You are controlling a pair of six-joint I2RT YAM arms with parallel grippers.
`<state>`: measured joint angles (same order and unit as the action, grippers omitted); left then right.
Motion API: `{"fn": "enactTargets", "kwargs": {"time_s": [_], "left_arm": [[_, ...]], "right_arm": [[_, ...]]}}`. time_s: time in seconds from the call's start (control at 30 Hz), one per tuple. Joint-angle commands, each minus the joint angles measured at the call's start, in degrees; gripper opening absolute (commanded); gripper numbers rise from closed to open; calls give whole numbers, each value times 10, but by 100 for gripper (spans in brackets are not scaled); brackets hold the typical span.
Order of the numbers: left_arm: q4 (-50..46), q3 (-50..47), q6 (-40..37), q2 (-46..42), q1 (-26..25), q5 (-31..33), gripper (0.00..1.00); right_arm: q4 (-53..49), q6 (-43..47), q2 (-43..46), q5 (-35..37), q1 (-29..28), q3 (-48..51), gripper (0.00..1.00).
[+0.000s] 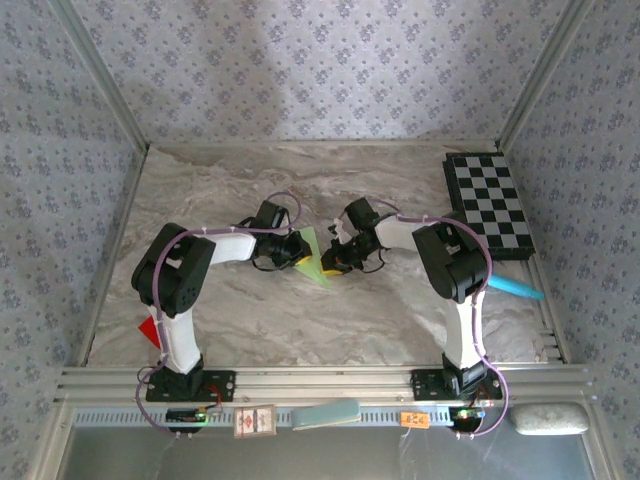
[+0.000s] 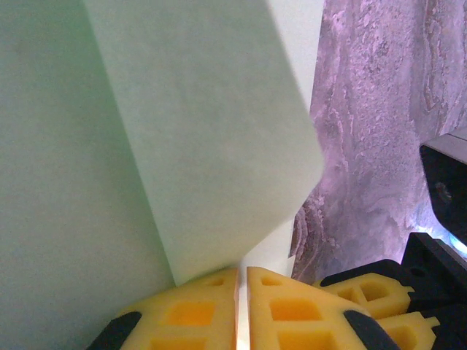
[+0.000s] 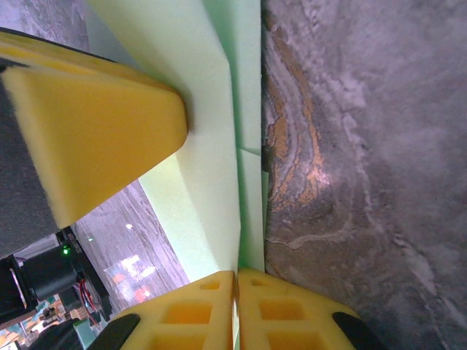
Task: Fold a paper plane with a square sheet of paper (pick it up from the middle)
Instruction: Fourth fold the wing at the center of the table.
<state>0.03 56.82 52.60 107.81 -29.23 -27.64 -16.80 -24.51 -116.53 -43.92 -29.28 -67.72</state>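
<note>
The paper plane (image 1: 314, 258) is pale green paper folded to a narrow pointed shape, held on the middle of the marble table (image 1: 400, 320). My left gripper (image 1: 297, 250) is shut on it from the left and my right gripper (image 1: 336, 263) from the right. In the left wrist view the folded green layers (image 2: 197, 146) rise from the left gripper (image 2: 241, 275), whose yellow jaws pinch the paper. In the right wrist view the right gripper (image 3: 236, 277) clamps the paper's crease (image 3: 219, 146), and a yellow finger of the left gripper (image 3: 95, 124) presses on the same sheet.
A black-and-white checkerboard (image 1: 490, 203) lies at the back right, with a light-blue stick (image 1: 515, 288) in front of it. A red triangle (image 1: 150, 330) sits by the left arm's base. A light-blue card (image 1: 325, 413) and a grey pad (image 1: 548, 418) rest on the near rail.
</note>
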Motion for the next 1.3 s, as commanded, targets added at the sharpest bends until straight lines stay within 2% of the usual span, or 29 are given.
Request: {"fn": "enactTargets", "kwargs": {"time_s": [0.0,0.2,0.57,0.9,0.97,1.27], "left_arm": [[-20,4,4,16,3,7,11],[-43,13,0,29,2,8,11],[-176,58,-31,62,-5,51,11],[-218,75,-33,91,-18,73,10],[-220,77,-33,91,-19,76,10],[-219,75,-31,91,-21,76,9]], "right_arm": [[-47,8,-37,72,-1,11,12],[-45,4,-29,69,-1,9,13],[-22,-4,4,51,2,12,18],[35,-12,109,66,7,61,28],[37,-10,113,61,-3,60,26],[69,-36,88,61,-40,42,6]]}}
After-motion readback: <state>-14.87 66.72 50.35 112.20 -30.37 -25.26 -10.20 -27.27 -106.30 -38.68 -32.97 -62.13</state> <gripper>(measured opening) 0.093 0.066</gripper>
